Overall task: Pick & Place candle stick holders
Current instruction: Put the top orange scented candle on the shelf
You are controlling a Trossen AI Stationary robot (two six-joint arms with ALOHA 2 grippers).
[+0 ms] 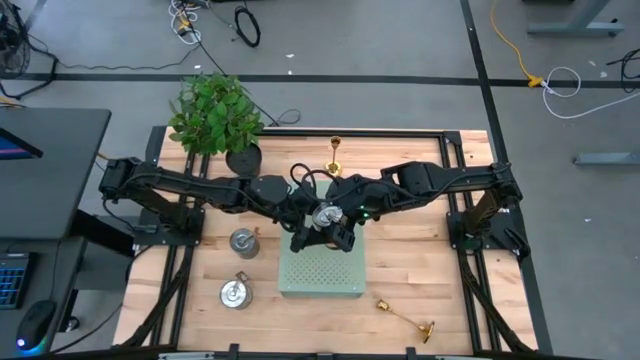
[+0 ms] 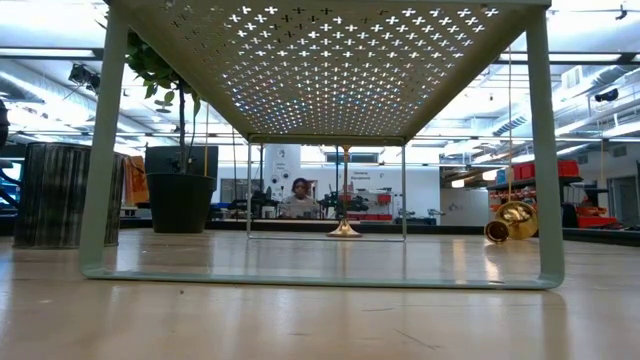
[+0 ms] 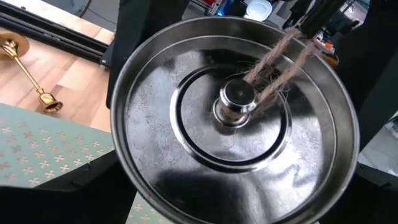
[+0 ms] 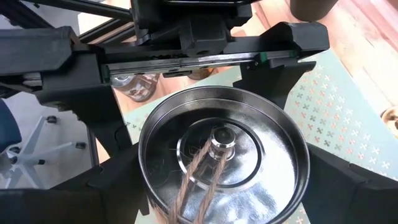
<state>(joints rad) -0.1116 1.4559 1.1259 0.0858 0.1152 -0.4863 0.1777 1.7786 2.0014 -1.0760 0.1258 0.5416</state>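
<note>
One brass candlestick (image 1: 335,152) stands upright on its base near the table's far edge. A second (image 1: 405,318) lies on its side at the near right and also shows in the left wrist view (image 3: 28,65). The third is not in view. Both grippers meet over the far half of a green perforated stand (image 1: 320,270). Between them is a round metal lid (image 1: 325,215) with a centre knob and a twine loop. My right gripper (image 4: 224,174) is shut on the lid. My left gripper (image 4: 193,93) is open, its fingers on either side of the lid's far part. My right gripper holds the lid by its rim (image 4: 144,163), one finger on each opposite side. It comes slanting down from the table's right. The lid faces up, knob (image 4: 221,140) on top, and the twine runs back toward this gripper. I cannot tell whether my left gripper touches the lid.
Two metal tins (image 1: 243,243) (image 1: 235,293) stand left of the stand. A potted plant (image 1: 215,115) is at the far left. Bare wood lies to the right of the stand. In the low view the stand (image 2: 330,60) arches over the camera.
</note>
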